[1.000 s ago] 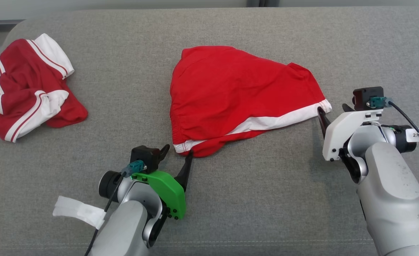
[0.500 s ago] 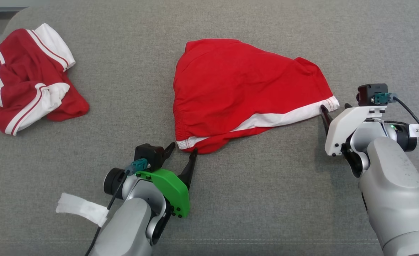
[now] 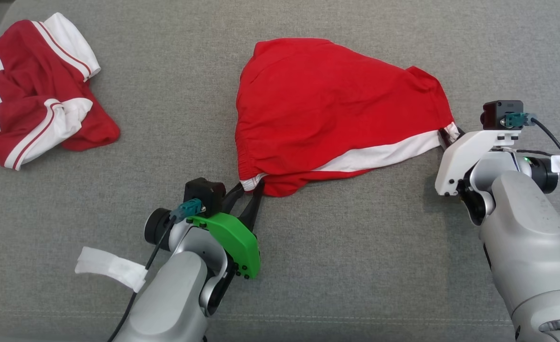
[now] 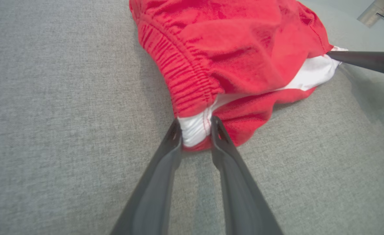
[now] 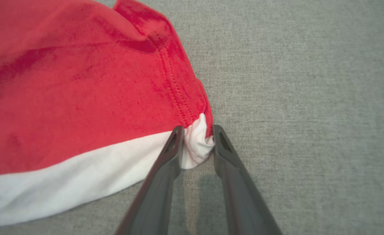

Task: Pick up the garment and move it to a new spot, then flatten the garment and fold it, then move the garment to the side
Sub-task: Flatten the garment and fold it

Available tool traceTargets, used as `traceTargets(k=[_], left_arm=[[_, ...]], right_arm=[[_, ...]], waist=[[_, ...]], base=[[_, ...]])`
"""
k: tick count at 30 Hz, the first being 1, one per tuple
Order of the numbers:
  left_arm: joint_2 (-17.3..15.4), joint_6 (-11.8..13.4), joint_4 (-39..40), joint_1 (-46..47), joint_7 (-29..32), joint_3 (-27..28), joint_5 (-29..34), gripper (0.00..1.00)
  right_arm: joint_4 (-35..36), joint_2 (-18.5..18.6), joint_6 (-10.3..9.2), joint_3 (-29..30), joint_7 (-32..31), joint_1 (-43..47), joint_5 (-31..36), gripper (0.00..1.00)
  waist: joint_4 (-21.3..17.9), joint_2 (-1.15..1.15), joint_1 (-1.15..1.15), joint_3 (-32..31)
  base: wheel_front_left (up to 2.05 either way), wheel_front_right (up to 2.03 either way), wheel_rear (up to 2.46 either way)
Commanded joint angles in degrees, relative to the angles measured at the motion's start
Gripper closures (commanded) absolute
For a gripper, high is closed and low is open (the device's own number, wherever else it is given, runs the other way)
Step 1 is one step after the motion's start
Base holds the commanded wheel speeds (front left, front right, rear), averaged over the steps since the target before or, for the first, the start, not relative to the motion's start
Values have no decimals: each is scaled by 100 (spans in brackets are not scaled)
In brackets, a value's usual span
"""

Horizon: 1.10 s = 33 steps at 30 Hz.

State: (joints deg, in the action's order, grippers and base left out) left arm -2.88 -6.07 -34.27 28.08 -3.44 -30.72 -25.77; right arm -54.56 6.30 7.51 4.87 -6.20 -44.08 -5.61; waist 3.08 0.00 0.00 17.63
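Grey upholstery point(image 3: 337, 266) carried the red shorts point(image 3: 337, 109) at its middle, long axis running between my arms. The left gripper point(image 4: 196, 135) pinched the white waistband corner and the right gripper point(image 5: 197, 138) the white hem corner; both bites looked shallow, I think.

The red white-hemmed cloth shorts point(image 3: 337, 104) lie between left pincer point(image 3: 250, 186) and right pincer point(image 3: 445, 137); a crumpled striped red garment point(image 3: 28, 102) lies well left of the left pincer.

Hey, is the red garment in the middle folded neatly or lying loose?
Loose, not folded neatly: the red garment bulges and wrinkles on the grey surface, a red layer poking below its white band.
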Motion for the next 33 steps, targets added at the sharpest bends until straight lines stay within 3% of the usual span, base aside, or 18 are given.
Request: traceTargets(k=[1,3,6,9,10,11,18,23,33], left_arm=[[-20,-30,74,-17,-20,-16,-68,63],[-48,-36,166,-83,-24,-15,-110,67],[-86,-32,315,-199,21,-17,-160,68],[-125,-45,487,-308,92,-18,-254,81],[-142,-48,550,-345,117,-27,-281,96],[-161,-48,629,-377,99,-11,-327,100],[-233,-97,1065,-399,310,91,-772,100],[-342,-132,1415,-66,610,104,-1142,100],[-438,-139,1619,869,561,414,-1432,100]], right_arm=[[-196,-4,-6,-6,-21,66,7,88],[-284,11,-8,5,21,91,12,99],[-379,20,-8,20,60,113,-10,100],[-454,107,-8,64,116,141,-9,100],[-466,130,-8,89,148,144,-8,100],[-486,141,-8,98,167,142,-7,100],[-439,87,-6,144,328,-37,-203,100],[-242,-48,-6,61,174,-223,-760,100],[817,-60,-5,-268,-18,-297,-2035,100]], waist=[[26,0,0,-13],[47,0,0,-50],[61,0,0,-134],[71,0,0,-241],[74,0,0,-276],[78,0,0,-314],[21,0,0,-488],[-111,0,0,-542],[-481,0,0,-958]], base=[[0,0,0],[0,0,0],[0,0,0],[0,0,0],[0,0,0],[0,0,0],[0,0,0],[0,0,0],[0,0,0]])
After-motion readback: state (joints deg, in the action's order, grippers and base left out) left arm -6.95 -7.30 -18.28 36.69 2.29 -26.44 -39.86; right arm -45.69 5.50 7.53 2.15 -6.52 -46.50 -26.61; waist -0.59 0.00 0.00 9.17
